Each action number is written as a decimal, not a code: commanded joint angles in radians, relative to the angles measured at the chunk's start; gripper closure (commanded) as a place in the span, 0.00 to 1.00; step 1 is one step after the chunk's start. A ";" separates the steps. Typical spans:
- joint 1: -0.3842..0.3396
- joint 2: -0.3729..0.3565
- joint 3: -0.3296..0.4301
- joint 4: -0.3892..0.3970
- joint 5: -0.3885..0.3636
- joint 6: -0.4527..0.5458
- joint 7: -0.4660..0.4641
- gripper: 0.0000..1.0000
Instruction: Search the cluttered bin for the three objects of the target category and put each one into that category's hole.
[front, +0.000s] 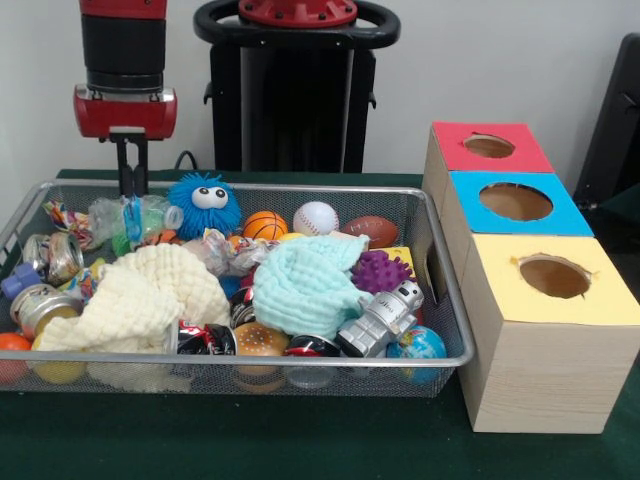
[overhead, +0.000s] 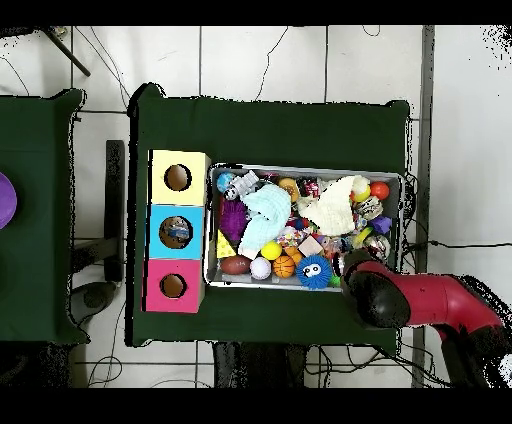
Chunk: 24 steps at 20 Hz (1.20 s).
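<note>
The silver wire-mesh bin (front: 300, 357) stands on the green table, heaped with clutter; it also shows in the overhead view (overhead: 305, 168). A crumpled clear plastic bottle with a blue label lies at the bin's far left corner. A wrapper (front: 225, 250) lies mid-bin, and a second, multicoloured wrapper (front: 65, 218) lies by the left wall. My gripper (front: 130, 188) hangs just inside the far rim, its fingers closed on the bottle. The red-topped box's hole (front: 489, 146) is at the far right and also shows in the overhead view (overhead: 173, 286). In the overhead view the red arm (overhead: 380, 292) hides the gripper.
The blue-topped box (front: 560, 205) and the yellow-topped box (front: 600, 300) stand in a row with the red one, right of the bin. The bin holds a blue furry ball (front: 203, 205), a cream cloth (front: 140, 300), a mint cloth (front: 305, 285), a silver toy robot (front: 380, 320), crushed cans (front: 50, 258) and several balls.
</note>
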 joint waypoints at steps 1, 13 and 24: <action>-0.021 -0.032 0.081 0.061 0.032 0.114 -0.118 1.00; 0.006 -0.107 0.059 0.133 0.043 0.093 -0.049 1.00; 0.031 -0.217 0.051 0.218 0.101 0.097 -0.022 1.00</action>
